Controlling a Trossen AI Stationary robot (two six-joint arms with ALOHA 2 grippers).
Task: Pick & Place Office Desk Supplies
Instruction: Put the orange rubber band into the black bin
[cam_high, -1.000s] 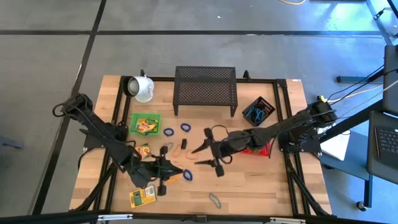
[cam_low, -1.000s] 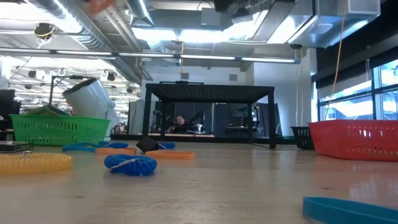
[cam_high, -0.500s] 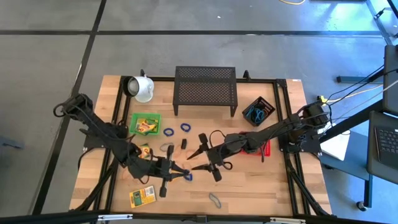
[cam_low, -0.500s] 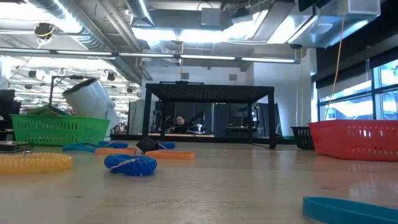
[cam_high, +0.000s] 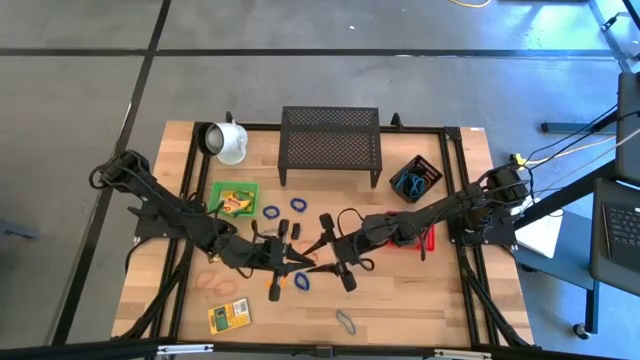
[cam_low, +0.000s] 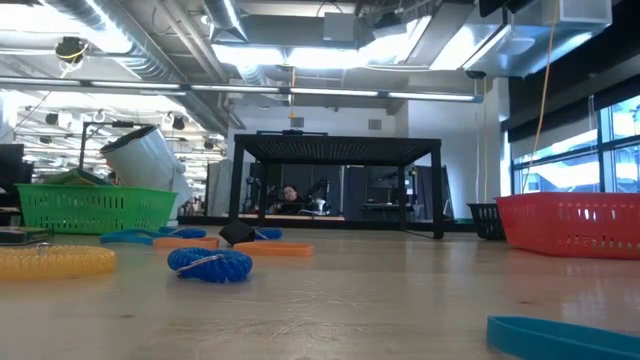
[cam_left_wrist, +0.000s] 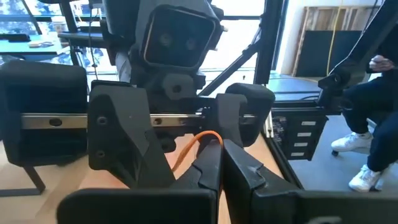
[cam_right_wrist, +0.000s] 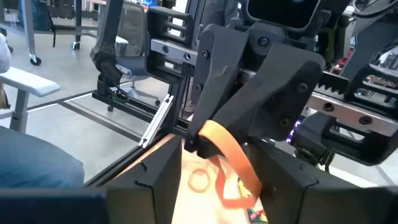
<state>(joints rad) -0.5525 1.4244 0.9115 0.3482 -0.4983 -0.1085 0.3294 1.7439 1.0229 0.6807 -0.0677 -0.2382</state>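
grey concrete floor all round, and in the middle of the high view a pale wooden bench (cam_high: 400, 300) with a black frame. centre of that frame, the two arms meet nose to nose. the left pincer (cam_high: 292, 262) is clamped shut on an orange rubber band (cam_right_wrist: 231, 163), and the right wrist view shows it plainly, a flat orange strip drooping out of the closed tips. the right pincer (cam_high: 322, 249) sits just beside it, fingers spread wide around that spot, nothing in its grip yet; looks to me like a handover shaping up.

that band is a light, floppy thing, no stiffness at all; it will sag and twist, and stretch if pulled. best taken on the free hanging loop, clear of the other pincer's tips, and squeezed right down, because a thin strip slips out of a loose hold.

other supplies lie scattered: blue bands (cam_high: 271, 212) left of centre, a blue one (cam_high: 302, 282) just below the pincers, a grey band (cam_high: 346, 321) low in the frame, a crayon box (cam_high: 229, 317) at lower left.

hard to read: from above the band is buried under the two pincers, and the low view catches neither arm, so how high they hang over the bench i cannot tell.
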